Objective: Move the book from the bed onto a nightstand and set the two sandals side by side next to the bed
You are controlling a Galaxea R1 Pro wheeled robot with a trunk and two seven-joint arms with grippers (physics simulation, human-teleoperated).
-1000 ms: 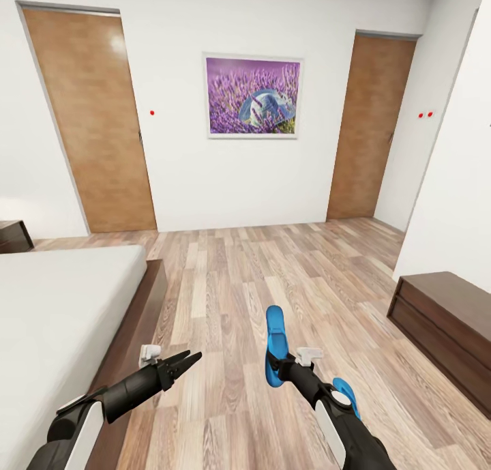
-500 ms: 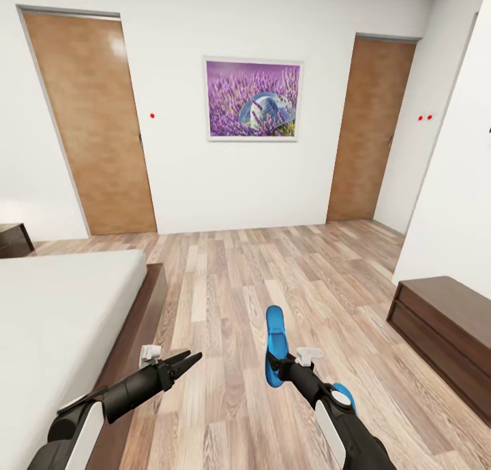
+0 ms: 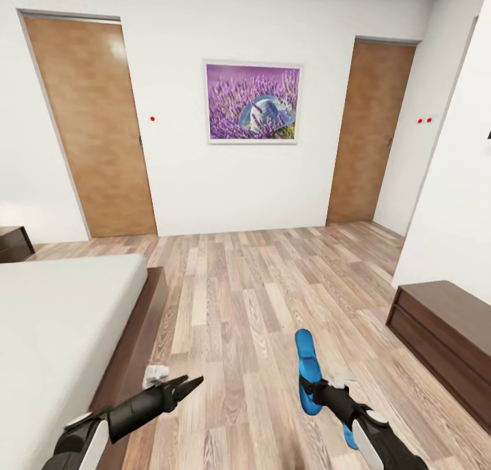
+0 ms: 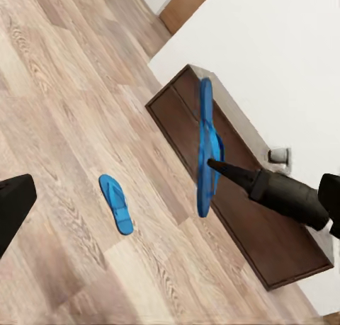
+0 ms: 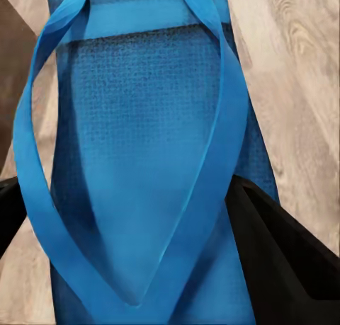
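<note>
My right gripper (image 3: 315, 389) is shut on a bright blue sandal (image 3: 307, 369), held on edge above the plank floor with its heel pointing away from me. In the right wrist view the sandal's sole and straps (image 5: 142, 162) lie between the black fingers (image 5: 283, 261). The second sandal (image 4: 116, 203) lies flat on the floor, partly hidden behind my right arm (image 3: 350, 434). My left gripper (image 3: 187, 386) hangs open and holds nothing beside the bed (image 3: 61, 320). One nightstand (image 3: 13, 243) stands past the bed's far corner. The book is out of view.
A long low dark-wood cabinet (image 3: 443, 333) runs along the right wall, close to the held sandal (image 4: 205, 148). Two closed wooden doors (image 3: 92, 125) and a lavender picture (image 3: 252, 101) are on the far wall. Bare floor (image 3: 239, 286) stretches between bed and cabinet.
My right arm has carried the sandal to the right and lower in the view. The left gripper has dropped a little. The camera has tilted slightly.
</note>
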